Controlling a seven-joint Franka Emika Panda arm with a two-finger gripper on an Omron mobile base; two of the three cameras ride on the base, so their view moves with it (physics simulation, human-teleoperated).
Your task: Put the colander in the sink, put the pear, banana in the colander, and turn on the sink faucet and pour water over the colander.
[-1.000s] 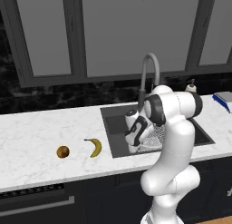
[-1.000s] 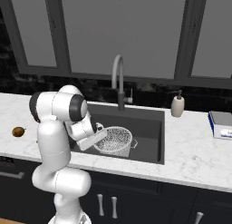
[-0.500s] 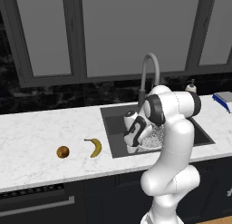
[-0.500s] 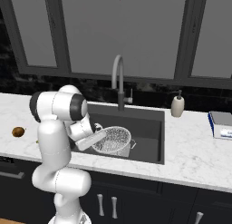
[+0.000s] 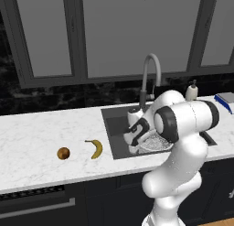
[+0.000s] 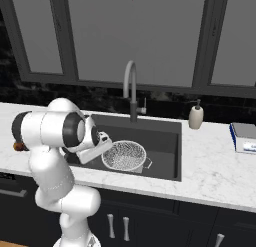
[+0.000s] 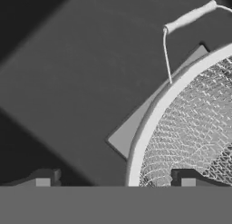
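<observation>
Down on the floor of the dark grey rectangular sink (image 6: 167, 136) sits the white-silvery perforated round colander (image 6: 123, 155), upright, toward the basin's front, with the lighter grey square patch (image 7: 136, 123) of the floor showing just past its rim. One of its wire side handles juts out at about one o'clock in the hand view. The tool (image 7: 115, 178) straddles the colander's rim with its two dark tips well apart, one inside the mesh and one outside; the jaws stand wide and, as far as I can judge, grip nothing. The step in hand looks like letting go and clearing the bowl: lift straight up off the rim so neither tip drags or tips it, then swing out. On the white marble worktop (image 5: 41, 138), at about nine o'clock from the sink, lie the small curved yellow banana (image 5: 95, 148) and, just beyond it, the roundish golden-brown pear (image 5: 63, 153). The tall grey gooseneck faucet (image 6: 130, 91) rises at twelve o'clock behind the basin.
</observation>
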